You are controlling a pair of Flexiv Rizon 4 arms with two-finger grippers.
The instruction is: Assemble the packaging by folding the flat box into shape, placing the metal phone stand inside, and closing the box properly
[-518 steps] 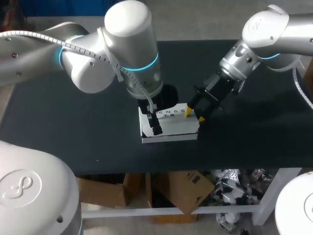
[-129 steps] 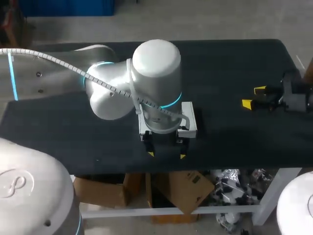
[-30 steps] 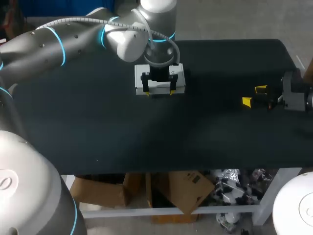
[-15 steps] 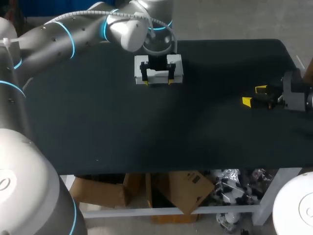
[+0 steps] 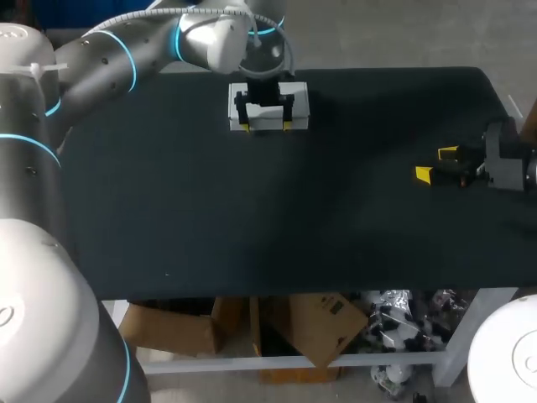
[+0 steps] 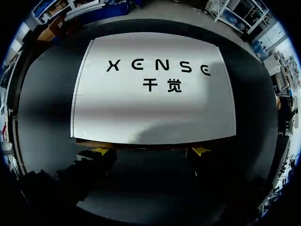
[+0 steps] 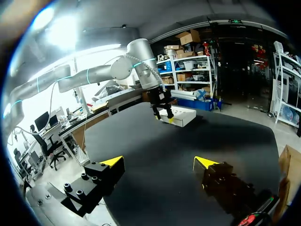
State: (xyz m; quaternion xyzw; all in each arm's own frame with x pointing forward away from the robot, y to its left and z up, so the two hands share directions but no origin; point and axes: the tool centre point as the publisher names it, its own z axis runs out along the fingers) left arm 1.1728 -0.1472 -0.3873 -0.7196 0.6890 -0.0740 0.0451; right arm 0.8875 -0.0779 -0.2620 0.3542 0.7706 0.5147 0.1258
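The white box (image 5: 268, 102) lies flat with its lid on top near the table's far edge. In the left wrist view its printed white top (image 6: 153, 92) fills the space ahead of the fingers. My left gripper (image 5: 267, 127) is open over the box's near edge. Both yellow tips of this gripper (image 6: 150, 151) stand along that same near side, not around the box. At the table's right edge hovers my right gripper (image 5: 436, 164), open with nothing between its fingers. From the right gripper (image 7: 157, 162) the box (image 7: 182, 116) shows far ahead. No metal phone stand is visible.
The black table top (image 5: 252, 218) stretches bare between the box and my right gripper. My left arm (image 5: 126, 59) comes in from the far left and crosses the table's back left part. The table's far edge runs just beyond the box.
My left gripper has moved toward the table's far edge, and the box has slid that way with it. The right arm has moved away to the table's right edge.
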